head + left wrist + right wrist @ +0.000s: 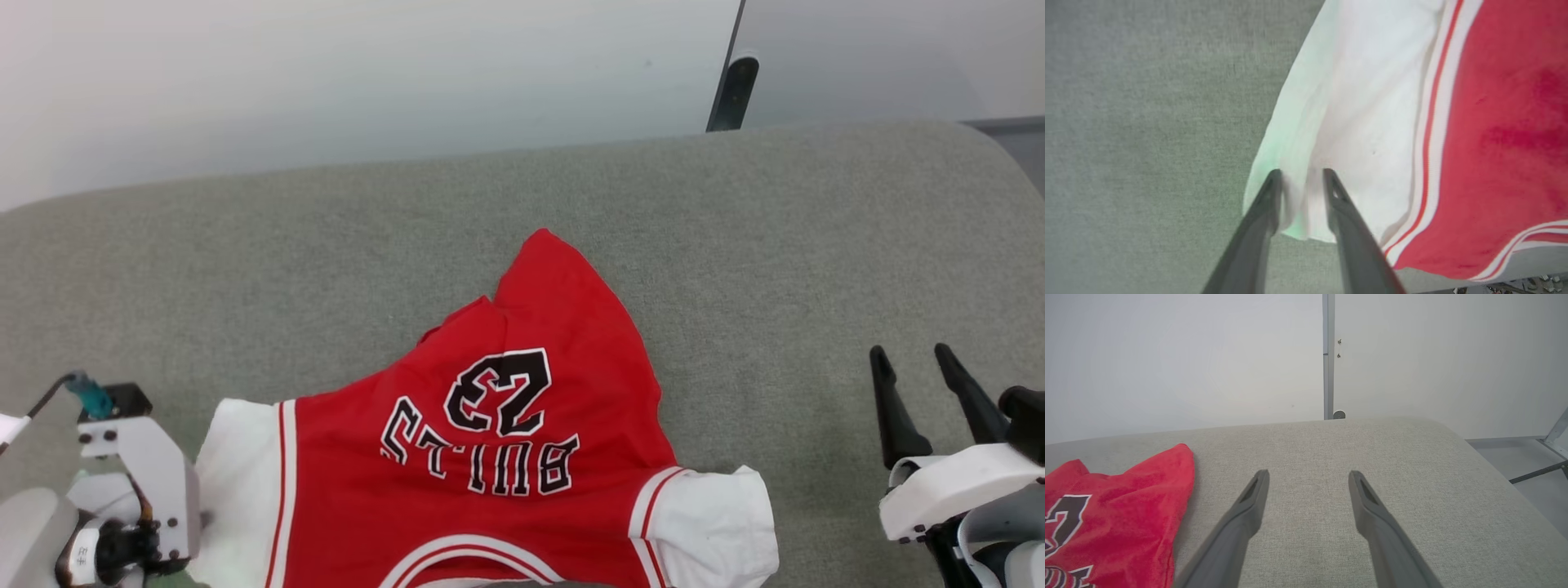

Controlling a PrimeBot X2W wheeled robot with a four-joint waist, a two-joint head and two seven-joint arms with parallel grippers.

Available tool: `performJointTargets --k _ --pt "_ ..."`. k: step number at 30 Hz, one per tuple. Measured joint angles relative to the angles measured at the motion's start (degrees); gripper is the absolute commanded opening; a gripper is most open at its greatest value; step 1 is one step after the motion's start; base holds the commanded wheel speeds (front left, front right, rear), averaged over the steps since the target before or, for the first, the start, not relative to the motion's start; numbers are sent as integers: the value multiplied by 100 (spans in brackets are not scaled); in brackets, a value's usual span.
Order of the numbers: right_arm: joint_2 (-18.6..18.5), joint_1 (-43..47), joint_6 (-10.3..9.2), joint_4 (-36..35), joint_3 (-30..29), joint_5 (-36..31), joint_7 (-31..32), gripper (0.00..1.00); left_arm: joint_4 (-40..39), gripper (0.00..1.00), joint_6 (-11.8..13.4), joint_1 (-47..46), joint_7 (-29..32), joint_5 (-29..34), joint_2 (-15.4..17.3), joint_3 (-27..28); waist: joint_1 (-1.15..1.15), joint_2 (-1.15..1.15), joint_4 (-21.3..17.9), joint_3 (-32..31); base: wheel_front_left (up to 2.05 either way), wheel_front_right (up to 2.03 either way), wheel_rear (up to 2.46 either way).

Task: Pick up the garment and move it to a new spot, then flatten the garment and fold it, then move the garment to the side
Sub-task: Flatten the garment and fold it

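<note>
Two left gripper (1302,175) fingers open over the garment's white sleeve, lower left. Red jersey sprawls bottom centre on the grey padded surface (775,245). Lower right, the right gripper (910,355) hovers, fingers wide apart.

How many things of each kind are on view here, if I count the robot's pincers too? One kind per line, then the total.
jersey: 1
table: 1
pincers: 2 (left pincer, right pincer)
Total: 4
</note>
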Motion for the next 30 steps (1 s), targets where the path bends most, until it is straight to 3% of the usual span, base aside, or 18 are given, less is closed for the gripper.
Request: performJointTargets --k 7,12,15,20,26,30 --pt "-96 183 0 -101 487 271 582 100 -399 100 -158 -35 -571 3 -119 153 0 0 96 -210 0 0 0" --pt "-245 246 0 -181 833 604 1344 100 -689 100 -308 -126 -1362 202 -343 232 0 0 232 -309 0 0 0" --pt "-310 319 0 -244 961 773 1903 100 -782 100 -490 -163 -1859 327 -565 199 0 0 348 -343 0 0 0" --pt "-283 353 0 -345 985 1023 2816 100 -767 100 -1013 -303 -2816 680 -838 78 0 0 585 -362 0 0 0" --pt "-198 522 0 -505 935 1121 3895 100 -505 100 -1380 -435 -4011 1049 -1127 38 0 0 908 -326 0 0 0" --pt "-152 662 0 -683 832 1092 4439 100 -350 100 -1490 -506 -4836 1384 -1196 21 0 0 1121 -272 0 0 0"
